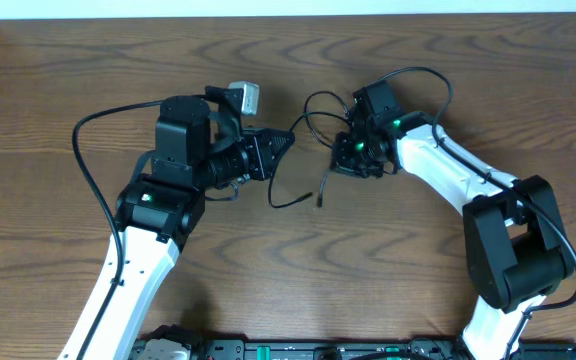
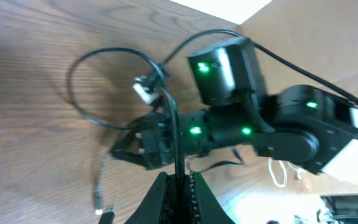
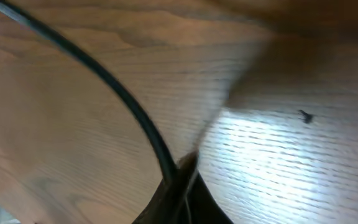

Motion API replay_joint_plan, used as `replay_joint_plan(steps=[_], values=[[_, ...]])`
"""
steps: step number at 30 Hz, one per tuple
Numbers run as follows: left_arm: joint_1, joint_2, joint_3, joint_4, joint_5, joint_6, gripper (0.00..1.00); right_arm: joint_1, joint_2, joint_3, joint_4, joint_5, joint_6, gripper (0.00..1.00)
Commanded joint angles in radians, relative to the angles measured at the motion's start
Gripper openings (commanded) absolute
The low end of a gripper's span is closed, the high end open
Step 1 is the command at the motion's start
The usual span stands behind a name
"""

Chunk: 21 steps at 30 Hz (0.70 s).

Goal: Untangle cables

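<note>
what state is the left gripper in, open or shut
Shut on a black cord: in the left wrist view the left gripper has its jaws pressed together, the cord running up between them.

My desk is brown wood with a bold grain. Near its middle, well clear of every edge, a thin black cord is held up over it, its small plug end dangling. A loop of it curls toward the far edge.
</note>
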Motion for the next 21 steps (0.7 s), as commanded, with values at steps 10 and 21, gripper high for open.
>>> replay_joint_plan(steps=[10, 21], values=[[0.005, -0.010, -0.003, -0.188, -0.409, 0.013, 0.08, -0.039, -0.226, -0.007, -0.143, 0.163, -0.185, 0.01], [0.004, -0.010, -0.003, -0.192, -0.273, 0.013, 0.08, -0.051, -0.433, -0.006, -0.175, 0.203, -0.320, 0.59]])
